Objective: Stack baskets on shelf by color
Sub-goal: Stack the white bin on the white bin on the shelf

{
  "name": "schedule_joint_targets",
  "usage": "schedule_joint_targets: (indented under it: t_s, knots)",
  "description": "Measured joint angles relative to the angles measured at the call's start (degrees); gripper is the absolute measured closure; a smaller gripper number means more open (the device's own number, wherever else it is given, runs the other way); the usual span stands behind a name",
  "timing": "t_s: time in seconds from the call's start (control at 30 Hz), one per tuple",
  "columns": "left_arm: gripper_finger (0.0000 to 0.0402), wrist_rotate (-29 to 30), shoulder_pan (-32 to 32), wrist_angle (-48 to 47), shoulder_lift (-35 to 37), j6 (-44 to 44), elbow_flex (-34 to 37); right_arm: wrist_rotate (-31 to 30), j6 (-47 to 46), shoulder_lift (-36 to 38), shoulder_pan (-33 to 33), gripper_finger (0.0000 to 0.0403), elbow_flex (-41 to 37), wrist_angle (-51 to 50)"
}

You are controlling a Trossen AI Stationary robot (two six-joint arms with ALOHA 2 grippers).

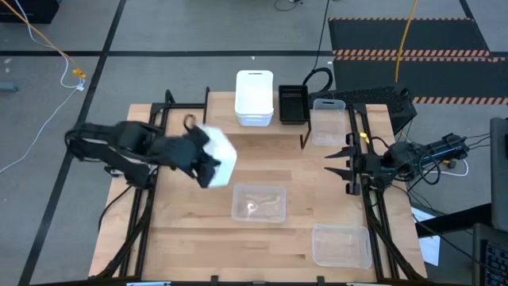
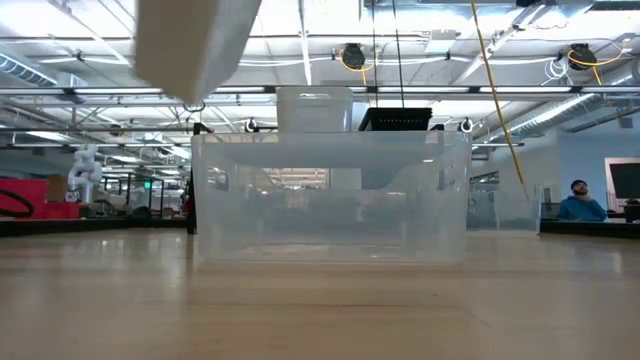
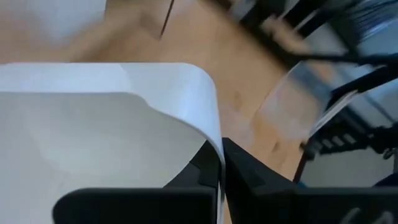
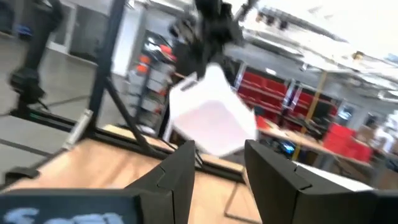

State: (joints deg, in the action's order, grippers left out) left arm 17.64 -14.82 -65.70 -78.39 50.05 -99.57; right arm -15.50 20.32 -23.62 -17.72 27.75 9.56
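Note:
My left gripper [image 1: 208, 161] is shut on a white basket [image 1: 220, 152] and holds it in the air over the table's left middle; the low view shows this basket [image 2: 195, 45] high up. On the shelf [image 1: 278, 135] at the far edge stand another white basket [image 1: 254, 97] and a black slatted basket [image 1: 293, 103]; a clear basket [image 1: 328, 121] stands on the table, right of the shelf. Two more clear baskets rest on the table, one in the middle [image 1: 258, 202] and one at the near right [image 1: 341, 245]. My right gripper [image 1: 337, 163] waits open at the right side. My left gripper holds the white basket by one side wall at its rim [image 3: 217, 149]. The wall is pinched between the two fingers [image 3: 249, 171], one inside the basket and one outside. The basket is lifted clear of the table and sits tilted in the hold.
The table's dark frame rails run along both sides [image 1: 143, 206]. Bare wood lies between the middle clear basket and the shelf. In the low view the middle clear basket [image 2: 330, 195] fills the foreground. A person [image 2: 580, 205] sits far off in the room.

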Motion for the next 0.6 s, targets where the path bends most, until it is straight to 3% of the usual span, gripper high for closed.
schedule_joint_targets:
  t_s: [0.27, 0.43, 0.6]
  knots:
    - [0.0395, 7.1, 5.3, 8.8, 7.0, -16.6, 0.0, -5.6, -1.6, 0.0, 0.0, 0.0271, 0.0, -3.3]
    - [0.0398, 12.8, 9.3, 20.4, 8.2, -42.0, -0.1, -5.6, -4.4, -0.1, 0.0, 0.0271, 0.0, -4.8]
    - [0.0393, 13.5, 13.8, 31.4, 5.7, -66.3, -0.1, -5.6, -7.2, -0.2, 0.0, 0.0271, 0.0, -7.0]
